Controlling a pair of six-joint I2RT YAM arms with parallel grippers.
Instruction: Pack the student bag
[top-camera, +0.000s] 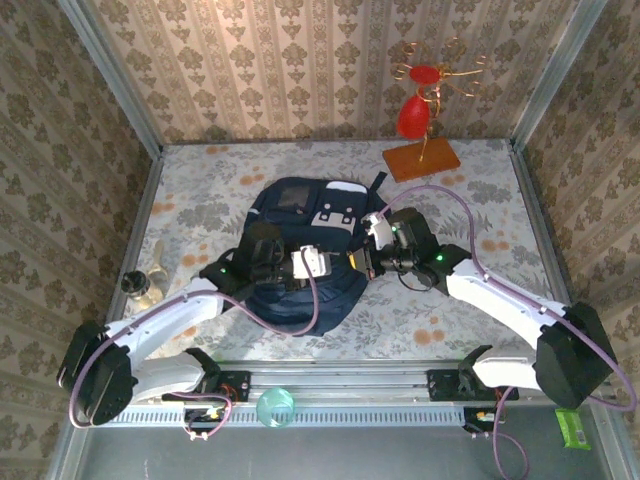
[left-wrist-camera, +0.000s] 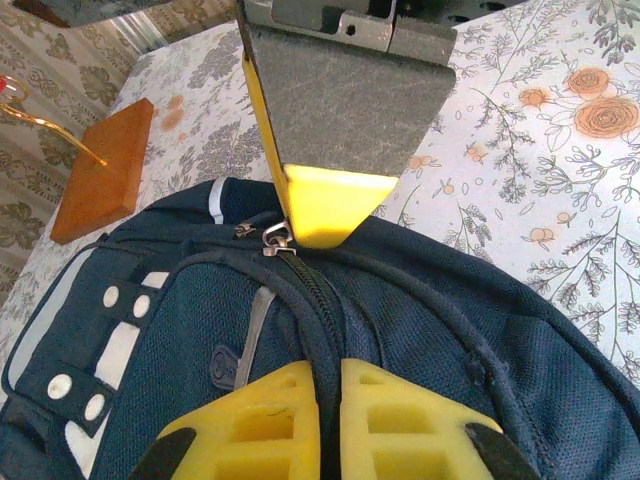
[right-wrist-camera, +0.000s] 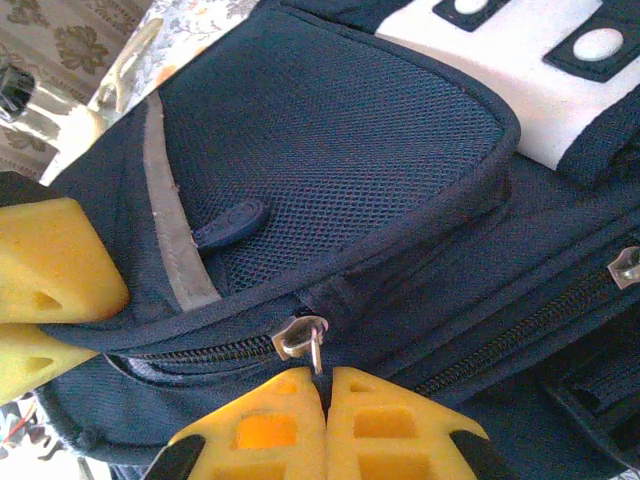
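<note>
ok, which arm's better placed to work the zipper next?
Right. The right gripper is shut with its tips on the zipper pull. The left gripper is pinching the student bag along the zip seam, so it is probably better suited to bracing.

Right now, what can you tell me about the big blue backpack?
The student bag is dark navy fabric, partly mesh-textured, with white-grey patches, round white studs, a grey stripe and zipped pockets. It lies flat, front up, mid-table on the flowery cloth. The left gripper is shut on a fold by its zip, and the right gripper pinches a silver zip pull.
</note>
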